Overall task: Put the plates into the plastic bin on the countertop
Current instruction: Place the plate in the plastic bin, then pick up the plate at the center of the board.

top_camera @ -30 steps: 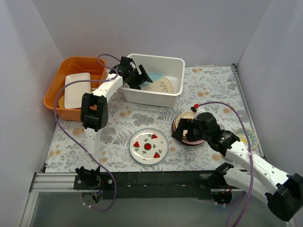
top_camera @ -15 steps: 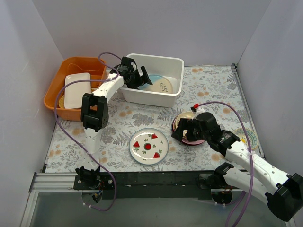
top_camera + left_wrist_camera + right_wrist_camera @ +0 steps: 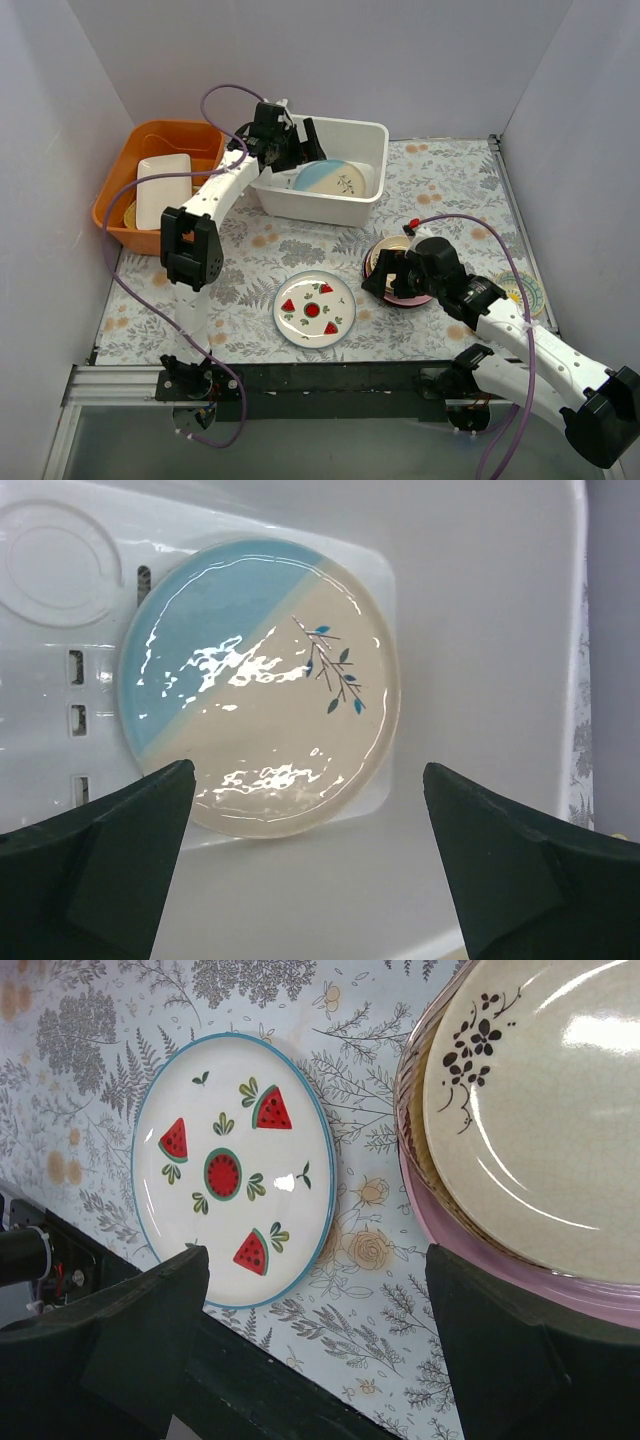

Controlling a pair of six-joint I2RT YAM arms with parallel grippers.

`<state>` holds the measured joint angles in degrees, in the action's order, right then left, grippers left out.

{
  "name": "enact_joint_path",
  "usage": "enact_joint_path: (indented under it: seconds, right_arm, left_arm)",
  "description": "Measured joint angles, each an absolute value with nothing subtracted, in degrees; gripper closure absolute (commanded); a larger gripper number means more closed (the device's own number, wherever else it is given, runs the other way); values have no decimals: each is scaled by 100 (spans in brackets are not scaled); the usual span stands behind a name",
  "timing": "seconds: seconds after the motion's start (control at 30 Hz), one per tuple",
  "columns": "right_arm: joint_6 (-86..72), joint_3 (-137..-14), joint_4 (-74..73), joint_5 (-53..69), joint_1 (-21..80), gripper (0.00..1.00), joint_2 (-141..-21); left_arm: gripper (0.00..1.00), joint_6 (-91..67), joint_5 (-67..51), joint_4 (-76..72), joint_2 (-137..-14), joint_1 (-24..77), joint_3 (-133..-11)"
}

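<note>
The left tool [image 3: 308, 772] hangs over the bin [image 3: 480, 600], its fingers spread wide and holding nothing. Beneath it the cream-and-blue plate [image 3: 260, 690] lies on the bin's slotted floor. The right tool [image 3: 315, 1255], also wide and empty, hovers low over the worktop [image 3: 370, 1050], between the watermelon plate [image 3: 230, 1170] and a stack where the tan plate [image 3: 540, 1110] tops the pink plate [image 3: 425, 297]

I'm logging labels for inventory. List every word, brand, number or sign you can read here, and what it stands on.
None readable in any view.
plastic bin: a round moulded mark on its floor, no letters legible.
sprig plate, watermelon plate, tan flowered plate: pictures only, no writing.
</note>
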<state>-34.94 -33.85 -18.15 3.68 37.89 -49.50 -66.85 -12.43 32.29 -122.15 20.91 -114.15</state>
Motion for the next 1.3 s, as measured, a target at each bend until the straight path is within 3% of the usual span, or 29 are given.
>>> enact_joint_path:
  seconds: [0.7, 1.3]
  right_arm:
    - [-3531, -3385, -1723, 663, 3787, 2, -4960]
    - [-3557, -3330, -1253, 1337, 3848, 2, -5435]
  left_arm:
    - [2, -6549, -1133, 3529, -10949, 2220, -11310]
    - [2, -7262, -1090, 3618, -7813, 2220, -7485]
